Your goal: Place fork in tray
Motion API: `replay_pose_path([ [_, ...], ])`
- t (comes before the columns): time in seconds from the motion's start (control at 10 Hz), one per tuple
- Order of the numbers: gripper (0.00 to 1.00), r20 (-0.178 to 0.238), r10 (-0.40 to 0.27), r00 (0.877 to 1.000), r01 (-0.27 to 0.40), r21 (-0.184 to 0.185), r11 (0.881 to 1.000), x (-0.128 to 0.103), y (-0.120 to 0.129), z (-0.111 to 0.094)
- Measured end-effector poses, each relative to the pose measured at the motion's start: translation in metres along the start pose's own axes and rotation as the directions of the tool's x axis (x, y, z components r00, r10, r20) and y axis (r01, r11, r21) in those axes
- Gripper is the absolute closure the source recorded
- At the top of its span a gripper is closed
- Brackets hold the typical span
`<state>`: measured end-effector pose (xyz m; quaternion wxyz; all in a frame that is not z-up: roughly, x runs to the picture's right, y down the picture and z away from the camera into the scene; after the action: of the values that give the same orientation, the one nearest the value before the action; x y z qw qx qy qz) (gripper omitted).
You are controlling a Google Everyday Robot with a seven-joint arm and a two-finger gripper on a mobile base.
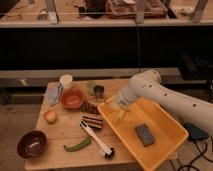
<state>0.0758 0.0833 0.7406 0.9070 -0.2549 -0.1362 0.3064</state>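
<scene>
The white arm reaches in from the right across the wooden table, and its gripper hangs over the near-left part of the yellow-orange tray, well above the tray floor. The jaws are closed. Something pale and slim shows below them at the tray's inner left side, its shape blurred, so whether the jaws actually clamp it cannot be told.

A grey sponge lies flat in the middle of the tray. On the table to the left are a black-and-white brush, a green pepper, a dark red bowl, an orange bowl, a white cup and a small round fruit.
</scene>
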Motion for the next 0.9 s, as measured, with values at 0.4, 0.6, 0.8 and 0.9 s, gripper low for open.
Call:
replay_pose_path([
  [0.4, 0.99, -0.084, 0.272, 0.959, -0.267, 0.063, 0.962, 0.11, 0.005, -0.032],
  [0.6, 0.84, -0.13, 0.392, 0.911, -0.383, 0.087, 0.92, 0.158, 0.022, -0.031],
  [0.8, 0.64, -0.149, 0.427, 0.892, -0.416, 0.098, 0.904, 0.177, 0.032, -0.024],
  [0.9, 0.56, -0.142, 0.443, 0.885, -0.431, 0.104, 0.896, 0.179, 0.033, -0.016],
])
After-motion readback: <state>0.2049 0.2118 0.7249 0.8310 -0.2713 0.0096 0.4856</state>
